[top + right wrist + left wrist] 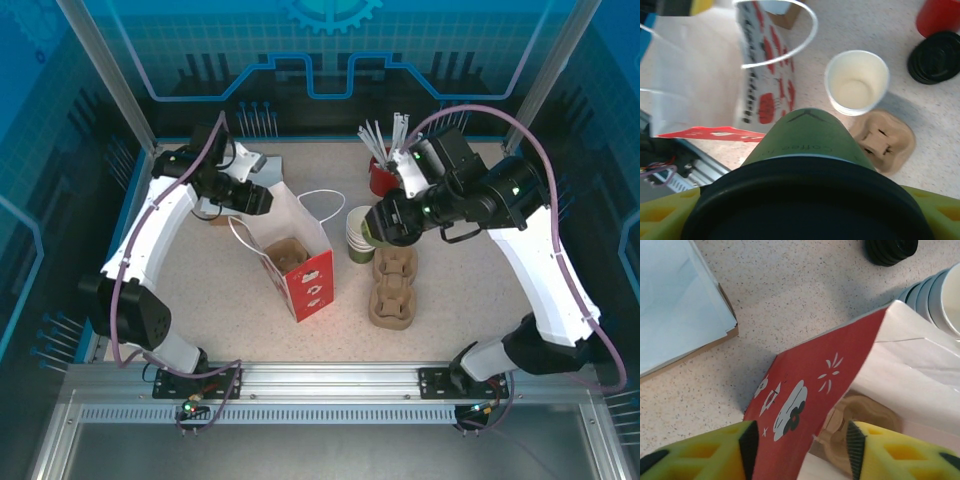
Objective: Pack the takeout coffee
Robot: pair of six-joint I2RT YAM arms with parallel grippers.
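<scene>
Big red paper bag (300, 268) stands mid-table. The left gripper (800, 445) is open astride its top edge, not pinching yet. The right gripper (380, 222) is clamped on the takeout coffee (807, 140), held up by the cup stack (856, 82), on the side away from the bag.

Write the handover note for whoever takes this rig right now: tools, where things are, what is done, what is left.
Left tool: open, jaws either side of the red bag's rim, not clamped on it.
Right tool: shut on the takeout coffee, which has its lid on and is held in the air beside the bag, near the stack of cups.
The bag stands upright with its mouth open, and a pulp carrier sits inside.
Done: coffee lidded and in the grip.
Left: pinch the bag rim to steady it, bring the coffee over the mouth, lower it in (probably into the carrier), release.
</scene>
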